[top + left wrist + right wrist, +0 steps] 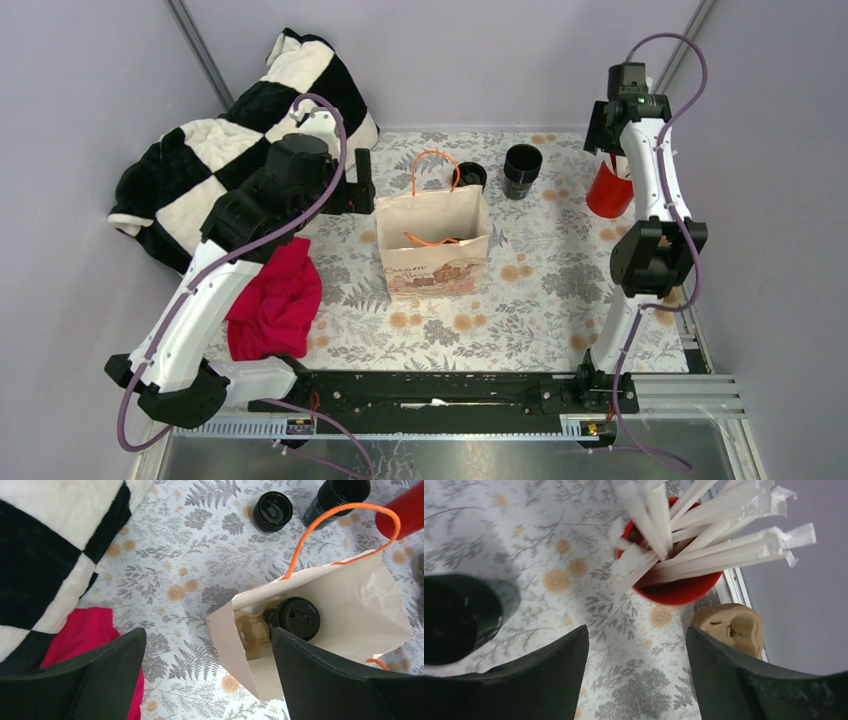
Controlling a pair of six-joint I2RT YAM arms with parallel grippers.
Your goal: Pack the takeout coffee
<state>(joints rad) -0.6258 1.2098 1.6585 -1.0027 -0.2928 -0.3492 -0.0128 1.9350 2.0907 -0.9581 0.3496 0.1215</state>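
Observation:
The takeout coffee (296,617), a small black cup with a round black lid, stands inside the open paper bag (360,600) in a brown cardboard carrier (254,627). My left gripper (207,640) is open above the bag's left edge, holding nothing. One finger is over the tablecloth, the other over the bag's mouth. In the top view the bag (432,235) stands mid-table with the left gripper (362,180) just to its left. My right gripper (636,640) is open and empty, near the red cup (674,587) of wrapped straws (724,535) at the far right (607,135).
A squat stack of black lids (272,511) and a taller stack of lidless black cups (342,495) stand behind the bag. A brown cardboard piece (734,627) lies by the red cup. A checkered blanket (230,150) and a red cloth (272,300) lie at the left.

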